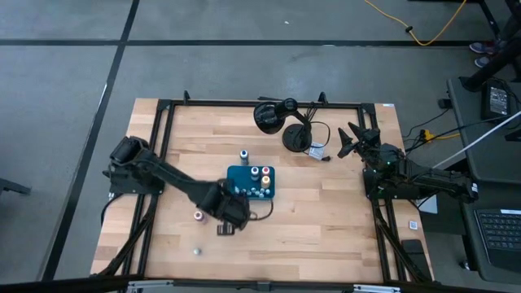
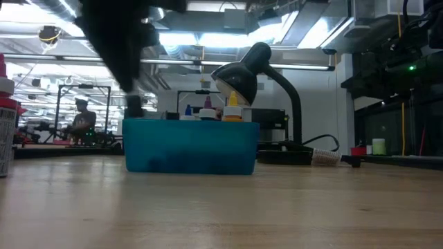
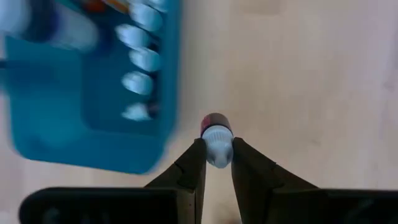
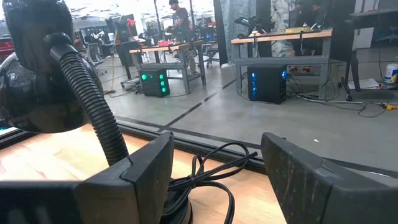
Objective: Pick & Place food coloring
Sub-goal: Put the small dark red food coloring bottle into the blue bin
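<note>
The left gripper (image 3: 217, 160) hangs over the middle of the bench (image 1: 326, 228), just beside the teal tray (image 1: 238, 174) on the side facing the bench's front edge; its jaws are narrow and hold a food coloring bottle (image 3: 216, 134) with a dark red body, the two fingers (image 3: 193, 171) pressing on either side of the white cap; in the left wrist view the bottle lies next to the tray's wall, apart from it. The tray sits near the bench's centre and carries several more bottles with coloured tops (image 1: 260, 172); one blue-topped bottle (image 1: 243, 155) stands on the bench just beside the tray, toward the back edge; a pink-topped bottle (image 1: 198, 216) stands toward the left edge; a small pale one (image 1: 196, 251) stands near the front edge. The right gripper (image 1: 352, 138) waits near the bench's right edge, jaws wide, facing the black desk lamp (image 1: 281, 122) and its coiled cord (image 4: 208, 171) near the back edge.
</note>
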### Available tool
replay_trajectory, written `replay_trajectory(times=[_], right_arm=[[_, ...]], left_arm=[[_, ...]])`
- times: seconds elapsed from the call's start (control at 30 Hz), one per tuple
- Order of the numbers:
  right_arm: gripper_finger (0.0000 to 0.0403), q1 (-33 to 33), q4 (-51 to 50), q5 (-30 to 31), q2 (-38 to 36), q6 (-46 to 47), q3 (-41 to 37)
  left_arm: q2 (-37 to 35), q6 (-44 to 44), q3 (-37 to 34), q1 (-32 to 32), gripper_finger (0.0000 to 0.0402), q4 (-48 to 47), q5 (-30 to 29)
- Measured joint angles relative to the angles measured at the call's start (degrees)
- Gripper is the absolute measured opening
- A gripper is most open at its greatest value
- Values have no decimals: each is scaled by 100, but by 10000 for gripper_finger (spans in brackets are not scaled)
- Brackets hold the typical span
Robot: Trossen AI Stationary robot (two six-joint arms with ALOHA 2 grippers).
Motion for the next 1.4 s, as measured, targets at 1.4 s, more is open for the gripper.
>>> replay_trajectory(times=[1.4], right_arm=[[244,0,1,0,-1,0,1]], left_arm=[[841,2377,-2,1614,56,1053,-33]])
